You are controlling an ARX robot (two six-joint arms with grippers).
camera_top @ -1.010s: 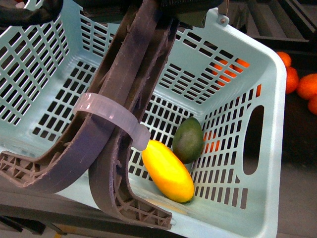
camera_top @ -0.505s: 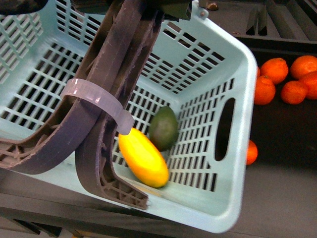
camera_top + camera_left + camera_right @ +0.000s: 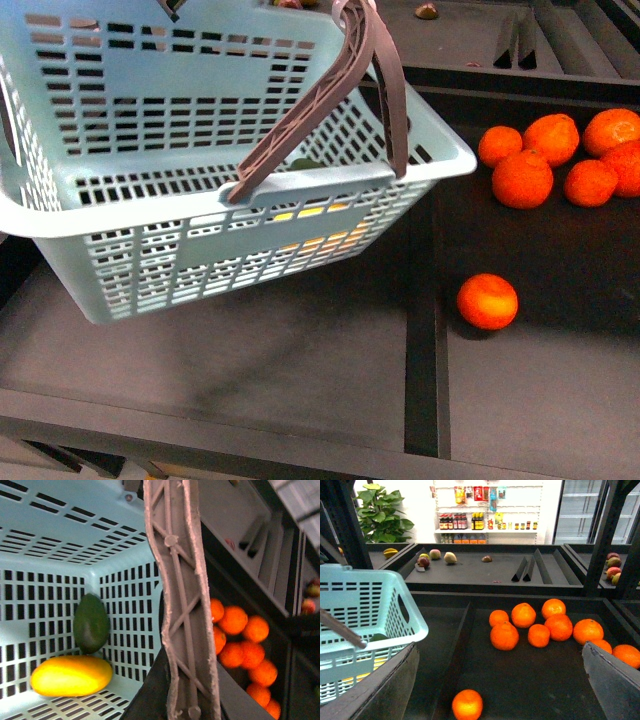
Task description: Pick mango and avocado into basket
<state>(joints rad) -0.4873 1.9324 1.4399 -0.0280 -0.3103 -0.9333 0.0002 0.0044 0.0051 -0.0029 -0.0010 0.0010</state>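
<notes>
While the basket [image 3: 150,270] hangs tilted, your mango [image 3: 71,675] lies at the avocado's [image 3: 91,623] six o'clock. Your right end effector [image 3: 500,690] gapes wide, empty. Left's grip is on the basket's handle.

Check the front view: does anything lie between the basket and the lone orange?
Nothing. Between the basket and the lone orange shows only bare dark shelf and its divider strip.

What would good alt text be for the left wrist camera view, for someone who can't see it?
Inside a light teal slotted basket, a yellow mango lies next to a dark green avocado, seen from above. A brown ribbed handle crosses the middle of the picture, and a pile of oranges sits on a dark shelf beyond it.
</notes>
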